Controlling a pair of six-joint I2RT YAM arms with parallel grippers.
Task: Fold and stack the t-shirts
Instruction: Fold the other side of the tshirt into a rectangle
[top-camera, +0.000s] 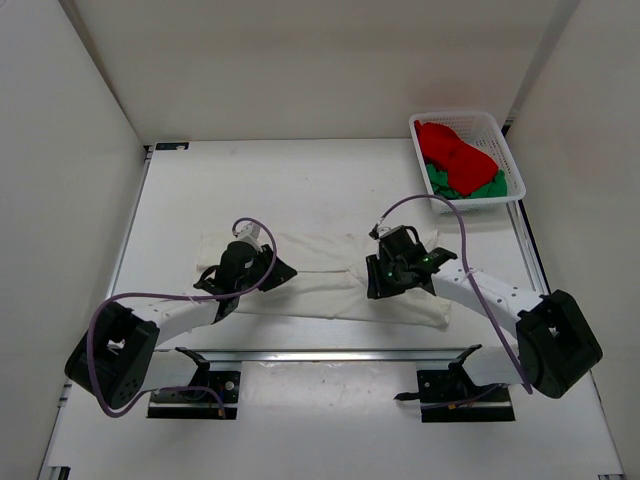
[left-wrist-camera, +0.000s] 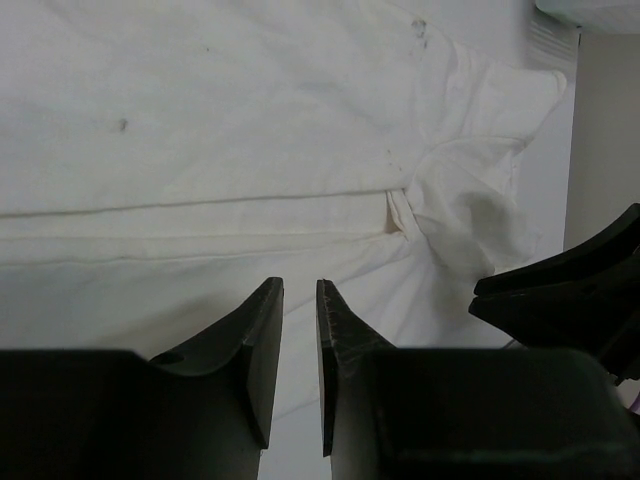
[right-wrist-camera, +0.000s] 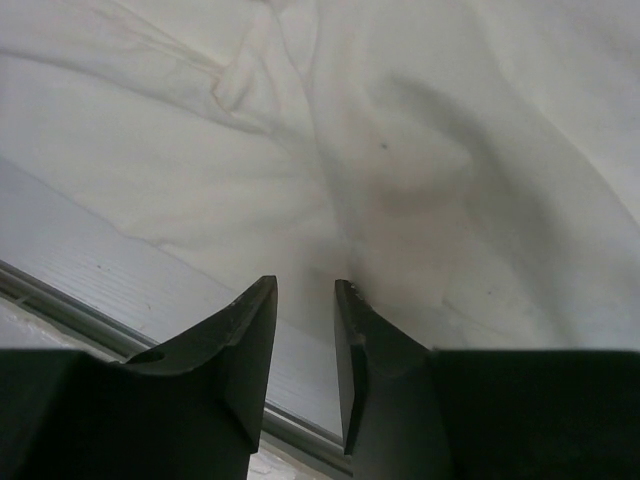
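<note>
Left gripper and right gripper: jaws narrowly apart, nothing pinched, both low over the white cloth t-shirt, which lies as a wide rumpled strip mid-table. Far right corner: white plastic lattice basket holds the bright red t-shirt over the green t-shirt.

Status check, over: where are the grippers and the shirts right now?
Left gripper open, empty, over white t-shirt. Right gripper open, empty, over it too. Red t-shirt and green t-shirt in basket. Nothing blocking.
</note>
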